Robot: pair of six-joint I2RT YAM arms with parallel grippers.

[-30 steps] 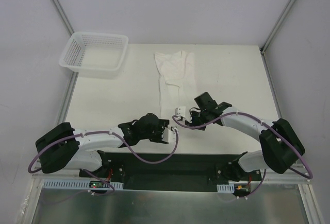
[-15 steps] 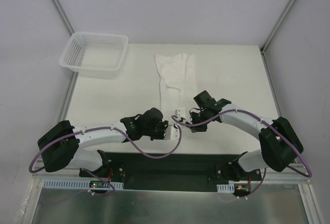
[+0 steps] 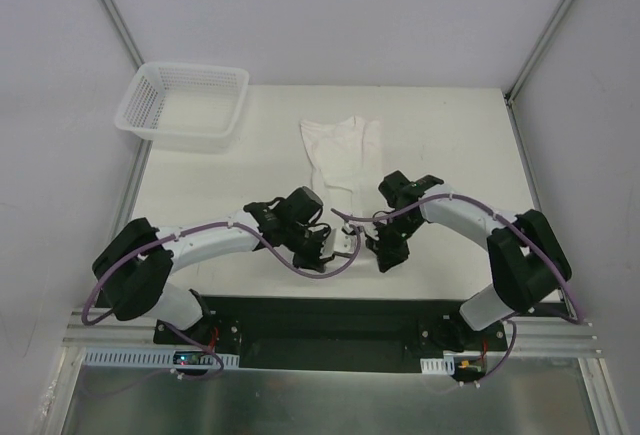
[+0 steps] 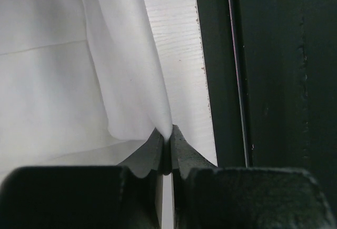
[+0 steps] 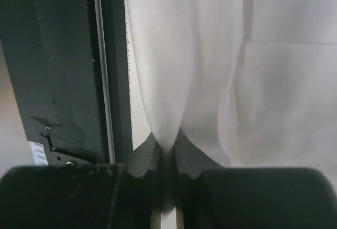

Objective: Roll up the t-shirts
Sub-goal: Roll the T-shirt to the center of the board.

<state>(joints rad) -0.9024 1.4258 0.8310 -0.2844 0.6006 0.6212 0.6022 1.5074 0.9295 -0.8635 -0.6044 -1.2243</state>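
Left claw (image 4: pixel 166 143) clenched on the near hem of the t-shirt (image 3: pixel 341 151), fabric pinched between its tips. Right claw (image 5: pixel 167 143) likewise grasping that hem, just beside the left claw. The t-shirt (folded into a narrow strip) runs away from both claws across the counter (image 3: pixel 220 190). Basket (image 3: pixel 180 127) sits well beyond the left claw.

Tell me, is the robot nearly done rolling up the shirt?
Not nearly. Done: the t-shirt lies folded into a narrow strip on the table. In hand: the left gripper and the right gripper are each shut on its near end, pinching the cloth. Left: the rolling itself, since no roll shows yet.
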